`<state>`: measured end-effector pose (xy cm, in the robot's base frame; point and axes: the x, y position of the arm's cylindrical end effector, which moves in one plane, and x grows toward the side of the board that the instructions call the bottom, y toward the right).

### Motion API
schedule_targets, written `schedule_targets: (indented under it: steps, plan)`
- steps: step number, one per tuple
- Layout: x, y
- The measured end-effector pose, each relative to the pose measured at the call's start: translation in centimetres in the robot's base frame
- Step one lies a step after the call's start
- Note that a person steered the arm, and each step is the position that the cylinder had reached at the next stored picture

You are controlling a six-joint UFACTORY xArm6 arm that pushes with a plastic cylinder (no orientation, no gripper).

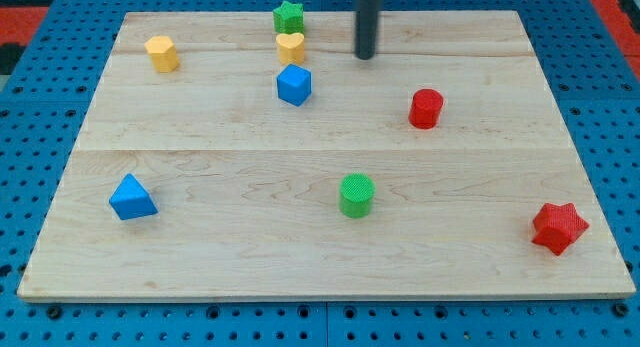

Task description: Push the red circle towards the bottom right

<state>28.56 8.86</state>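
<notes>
The red circle [426,108] stands on the wooden board [200,257], right of centre in the upper half. My tip [366,56] is at the end of the dark rod near the view's top, up and to the left of the red circle, with a clear gap between them. A red star [558,227] lies near the board's bottom right corner.
A green star [289,16], a yellow heart [291,48] and a blue cube [294,85] form a column left of my tip. A yellow hexagon [161,53] is at top left, a blue triangle [132,198] at lower left, a green circle [356,195] at lower centre.
</notes>
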Motion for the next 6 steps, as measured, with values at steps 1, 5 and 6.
schedule_targets:
  steps: [1,5,6]
  plan:
    - [4.2,4.0]
    - [9.6,9.6]
    - [11.6,10.1]
